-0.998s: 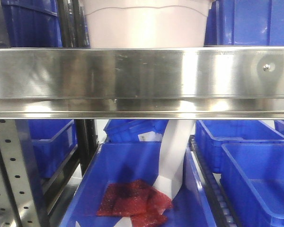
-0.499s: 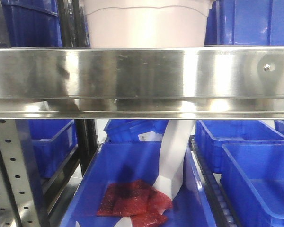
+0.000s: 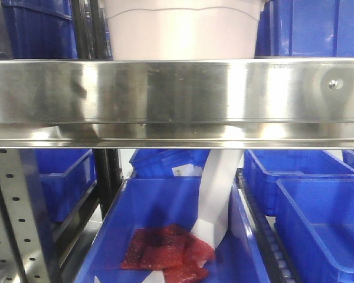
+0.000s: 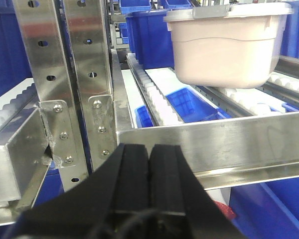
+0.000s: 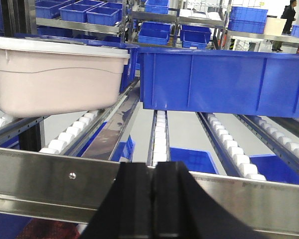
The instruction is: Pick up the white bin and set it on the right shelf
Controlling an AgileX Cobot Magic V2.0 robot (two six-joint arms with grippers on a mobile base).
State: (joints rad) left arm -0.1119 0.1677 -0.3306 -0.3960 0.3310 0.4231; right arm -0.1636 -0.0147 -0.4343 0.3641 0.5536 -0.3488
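Observation:
The white bin (image 3: 183,29) is a pale pinkish tote with a flat lid, resting on the roller tracks of the steel right shelf (image 3: 177,97), behind its broad shiny front rail. From the left wrist the white bin (image 4: 224,45) sits at upper right; from the right wrist the white bin (image 5: 55,74) sits at upper left. My left gripper (image 4: 149,149) is shut and empty, in front of and below the rail (image 4: 214,144). In front of the rail (image 5: 50,181) my right gripper (image 5: 156,169) is shut too, holding nothing. Neither gripper touches the bin.
A large blue bin (image 5: 224,82) stands beside the white one on the rollers (image 5: 159,134). Perforated steel uprights (image 4: 65,74) rise at the left. Below the rail, blue bins (image 3: 318,218) fill the lower level; one (image 3: 165,236) holds a red mesh bag (image 3: 165,250).

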